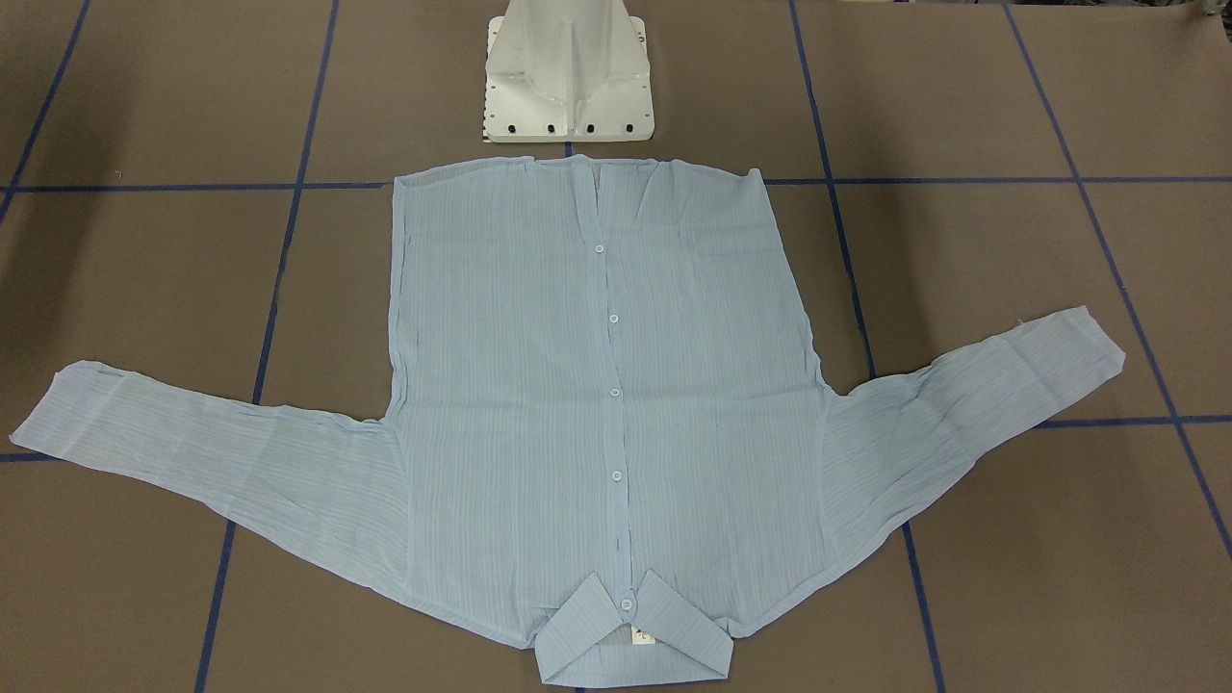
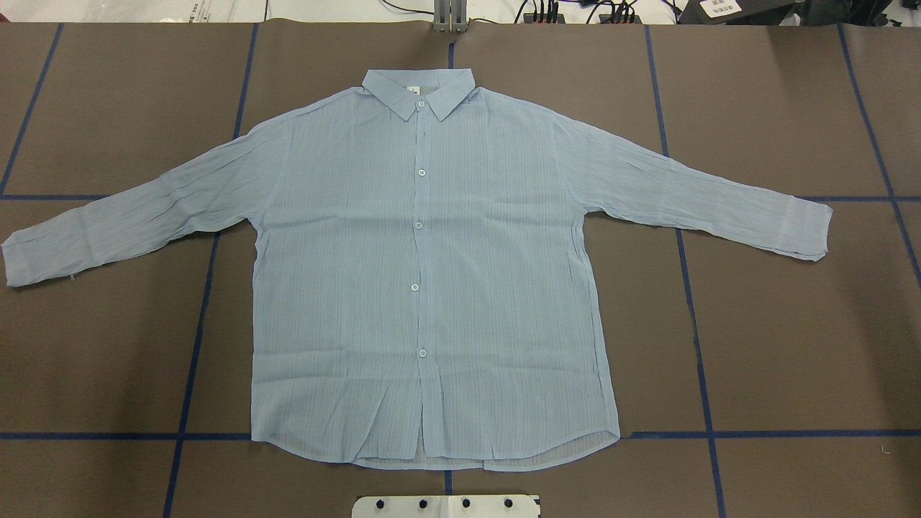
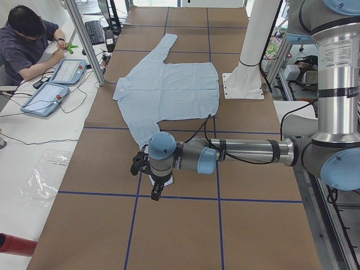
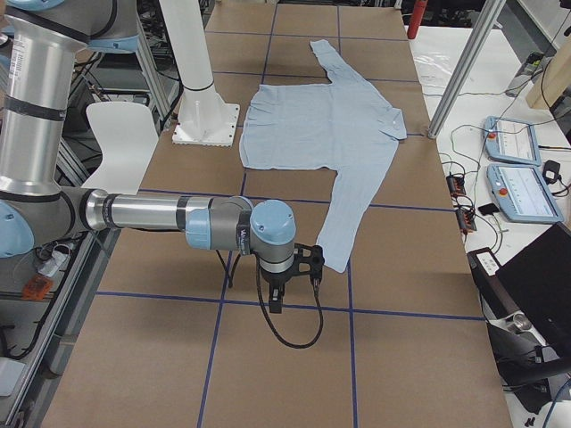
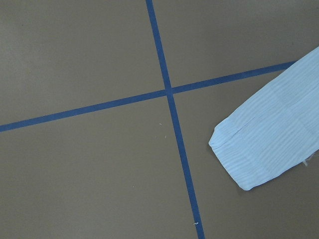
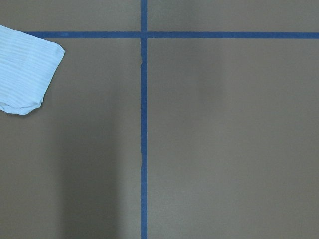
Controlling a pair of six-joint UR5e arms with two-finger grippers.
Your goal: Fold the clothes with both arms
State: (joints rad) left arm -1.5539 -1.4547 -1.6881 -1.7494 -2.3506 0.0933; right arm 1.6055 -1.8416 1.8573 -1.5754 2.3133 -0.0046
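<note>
The light blue striped shirt (image 2: 432, 273) is being displayed flat and front-up on the brown table (image 2: 791, 324), buttoned, with both sleeves being spread outward. Its hem is being kept nearest the white pedestal base (image 1: 568, 87), and its collar (image 2: 417, 93) is being pointed away from the robot. Blue tape lines (image 5: 167, 92) are being seen crossing the table in a grid. The left arm (image 3: 242, 152) is being held low and stretched out over the table, with the left gripper (image 3: 156, 191) being pointed downward at the end of the sleeve on the robot's left. The left-side cuff (image 5: 264, 144) is being caught at the right edge of the left wrist view, beside a tape crossing. The right arm (image 4: 152, 214) is being held likewise, with the right gripper (image 4: 275, 301) being hung just beside the right-side cuff (image 6: 25, 69). Whether either claw is released or clenched cannot be told, since both are being shown only in the side views. An operator (image 3: 28, 45) is being seen seated at a desk beside the table
</note>
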